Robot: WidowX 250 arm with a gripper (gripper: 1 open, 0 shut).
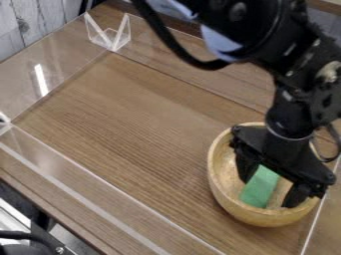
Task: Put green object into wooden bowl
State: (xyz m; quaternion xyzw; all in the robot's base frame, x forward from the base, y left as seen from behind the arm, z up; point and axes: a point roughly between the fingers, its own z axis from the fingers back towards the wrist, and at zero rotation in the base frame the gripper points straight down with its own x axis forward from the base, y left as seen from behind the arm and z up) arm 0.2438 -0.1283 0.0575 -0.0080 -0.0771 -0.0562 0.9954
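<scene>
With the green block [261, 186] lying inside the wooden bowl [229, 199] and the gripper [277, 183] spread open above it, the arm does best to lift straight up, its fingers clearing the bowl's rim without nudging the block.

There is one round, light tan wooden bowl with a thick rim [224, 199]. Inside the bowl lies one small, flat, rectangular bright-green block [260, 186]. Above the bowl is one black robot gripper [282, 181], on one black robot arm [273, 35] that reaches in from beyond the bowl. Well apart from the bowl, toward the far left, stands one clear, angular, V-shaped plastic piece [110, 33]. Beneath the bowl is one brown wood-grain tabletop [120, 125].
</scene>
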